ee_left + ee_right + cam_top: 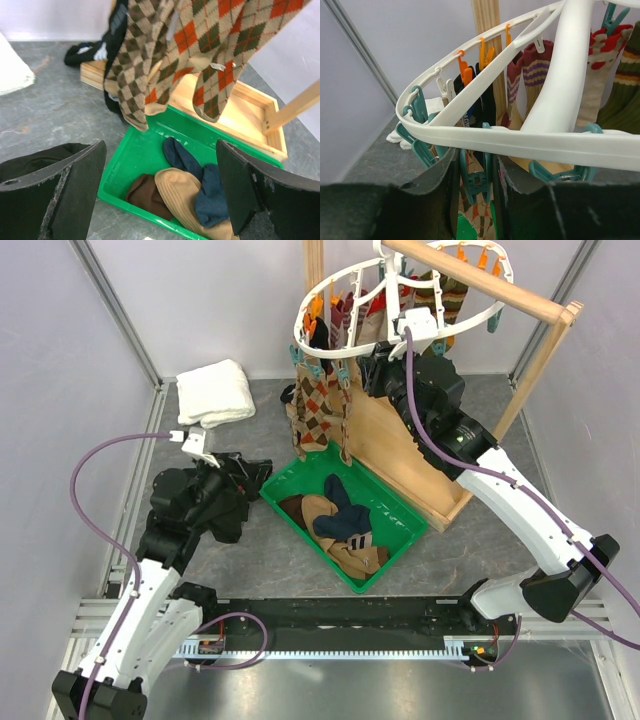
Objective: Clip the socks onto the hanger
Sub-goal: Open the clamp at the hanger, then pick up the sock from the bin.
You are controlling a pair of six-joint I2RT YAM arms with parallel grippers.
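The white oval hanger hangs from the wooden rail with orange and teal clips; several socks hang clipped to it, among them argyle ones. My right gripper is at the hanger's near rim. In the right wrist view it is shut on a teal clip just under the white frame. Loose socks lie in the green bin: navy, tan and brown. My left gripper is open and empty, above the bin's left edge.
The wooden stand has a top rail and a base tray behind the bin. A white towel lies at the back left. A black cloth heap lies under my left gripper. Argyle socks hang low over the bin.
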